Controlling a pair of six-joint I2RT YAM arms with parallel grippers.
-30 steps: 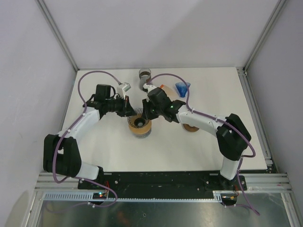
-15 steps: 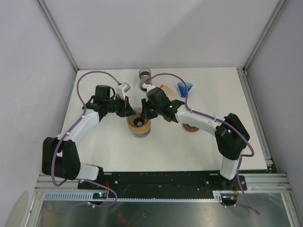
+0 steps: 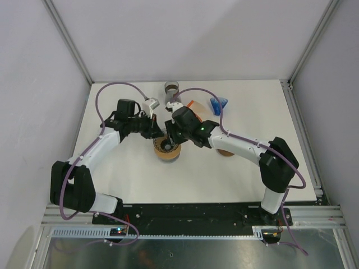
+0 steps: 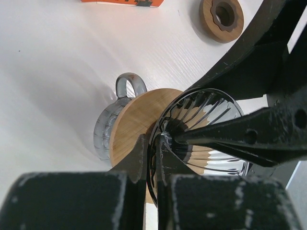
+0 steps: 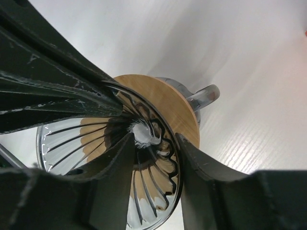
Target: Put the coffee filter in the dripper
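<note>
One glass dripper point(image 3: 166, 150) stood near the middle of the white table point(image 3: 252, 112), its single wooden collar point(image 4: 136, 120) around the cone and its clear handle point(image 4: 129, 84) pointing away from the left arm. Both arms crowded over it and hid part of it from above.

The left gripper point(image 4: 152, 143) was closed down to a narrow gap on the dripper's rim, one finger outside against the collar and the other inside the ribbed glass. The right gripper point(image 5: 156, 143) was moderately spread. One finger point(image 5: 115, 163) reached down inside the cone towards its centre and the other point(image 5: 201, 167) lay outside, with the rim between them and nothing pinched. A small white patch point(image 5: 141, 134) showed at the bottom of the cone, and I could not tell what it was.

Four other things lay around:
- One loose wooden ring point(image 4: 221, 14) was partly under the right arm.
- One orange packet point(image 3: 194, 105) was beyond the dripper.
- One grey cup point(image 3: 171, 88) stood at the far edge.
- One blue pleated cone point(image 3: 217, 103), filter-shaped, lay at the far right, well apart from both grippers and from the dripper.
</note>
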